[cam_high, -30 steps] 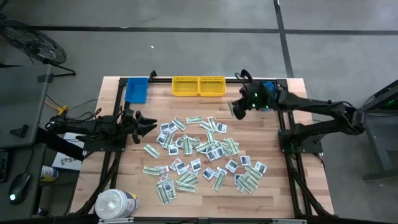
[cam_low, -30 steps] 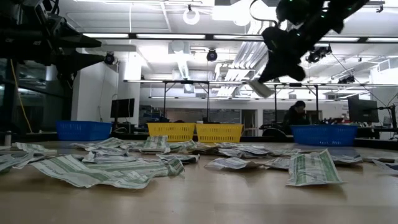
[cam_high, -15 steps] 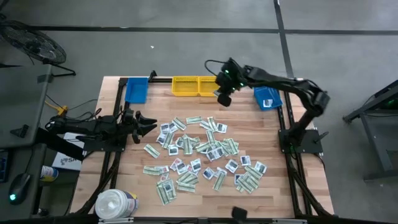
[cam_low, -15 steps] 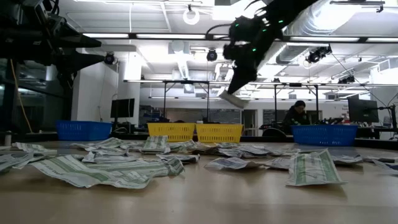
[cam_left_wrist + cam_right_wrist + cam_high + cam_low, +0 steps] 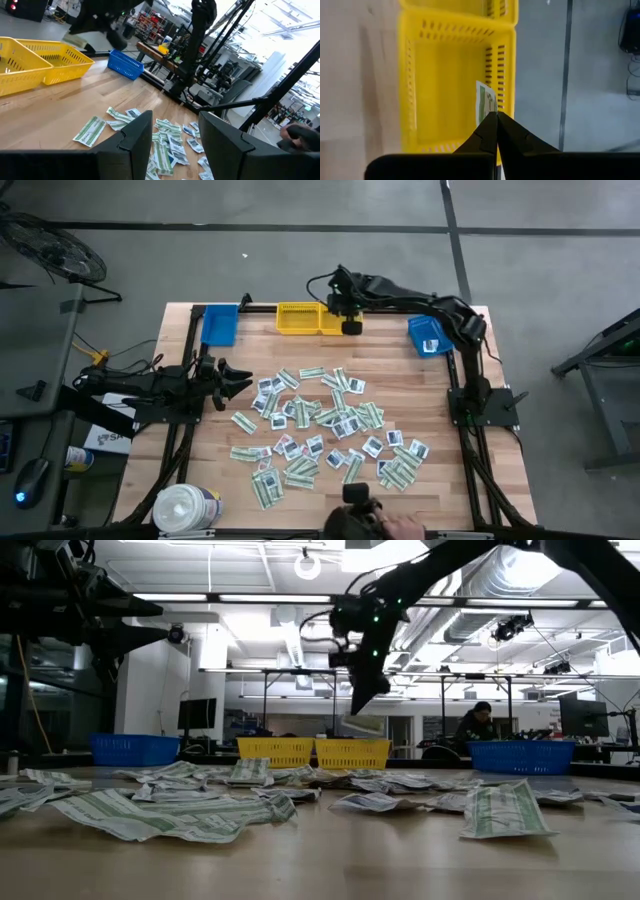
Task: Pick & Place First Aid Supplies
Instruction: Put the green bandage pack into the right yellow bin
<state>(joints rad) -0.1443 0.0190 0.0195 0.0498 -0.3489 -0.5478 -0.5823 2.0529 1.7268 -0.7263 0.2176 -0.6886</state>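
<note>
One packet [image 5: 485, 104] pinched in the closed right claw [image 5: 496, 116] above a yellow bin [image 5: 425, 75]

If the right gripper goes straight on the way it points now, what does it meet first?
Most likely the floor of the yellow bin. The right gripper, shut on a green-white packet, points down into it near its wall; how high it hangs is unclear.

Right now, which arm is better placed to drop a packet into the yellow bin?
The right. Its claw is shut on a green-white packet and hangs directly over the right yellow bin. The left claw is empty and open, at the table's left side beside the packet pile.
</note>
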